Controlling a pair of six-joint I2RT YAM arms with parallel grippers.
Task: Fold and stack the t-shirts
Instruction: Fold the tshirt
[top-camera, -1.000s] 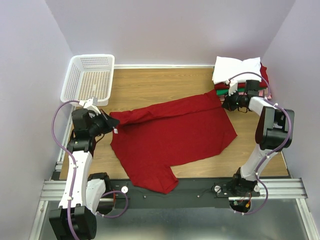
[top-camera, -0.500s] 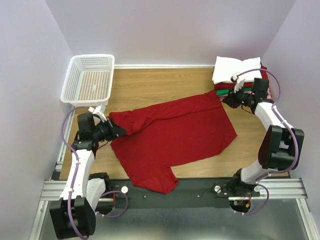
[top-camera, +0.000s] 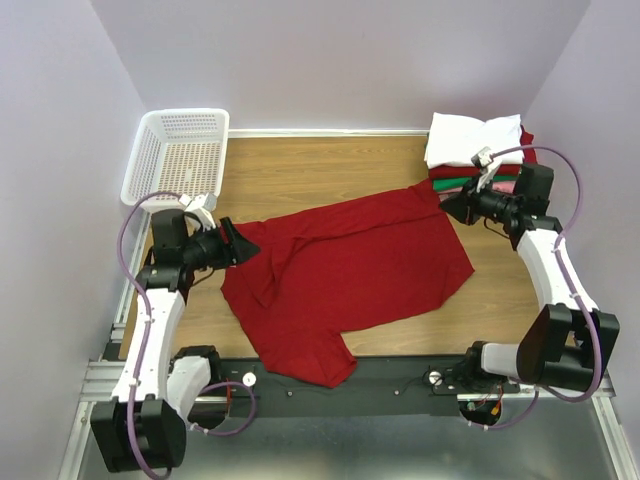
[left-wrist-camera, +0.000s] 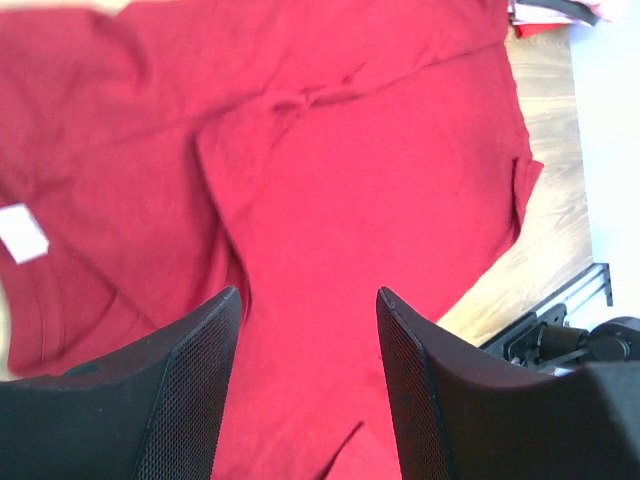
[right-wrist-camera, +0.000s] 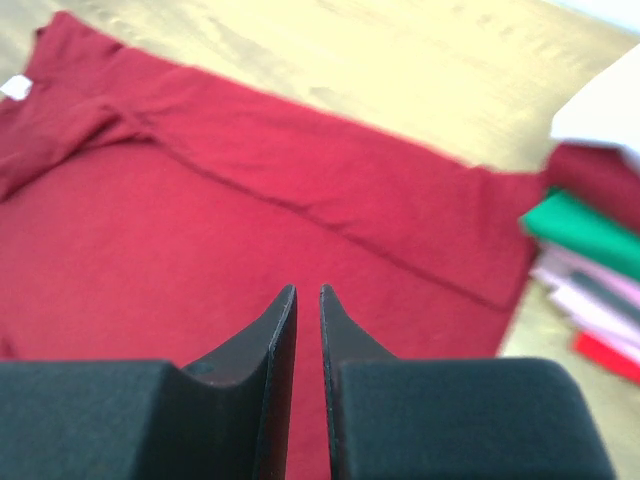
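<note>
The large dark red t-shirt (top-camera: 350, 265) lies spread across the middle of the table, with its left sleeve area folded over onto the body. My left gripper (top-camera: 243, 245) hovers at the shirt's left edge; in the left wrist view the left gripper (left-wrist-camera: 308, 295) is open above the red cloth (left-wrist-camera: 380, 170), holding nothing. My right gripper (top-camera: 447, 207) sits at the shirt's far right corner. In the right wrist view the right gripper (right-wrist-camera: 308, 290) shows only a thin slit between its jaws, with nothing in it. The stack of folded t-shirts (top-camera: 478, 150) stands at the back right, white on top.
A white mesh basket (top-camera: 180, 150) stands at the back left corner. A white label (left-wrist-camera: 22, 232) shows at the shirt's collar. The stack's green layer (right-wrist-camera: 585, 230) and pink layers lie just right of my right gripper. Purple walls enclose the table.
My left gripper opened and let go of the shirt's left edge, which now lies folded over the body. The right arm's elbow swung outward to the right, and its jaws parted slightly.
</note>
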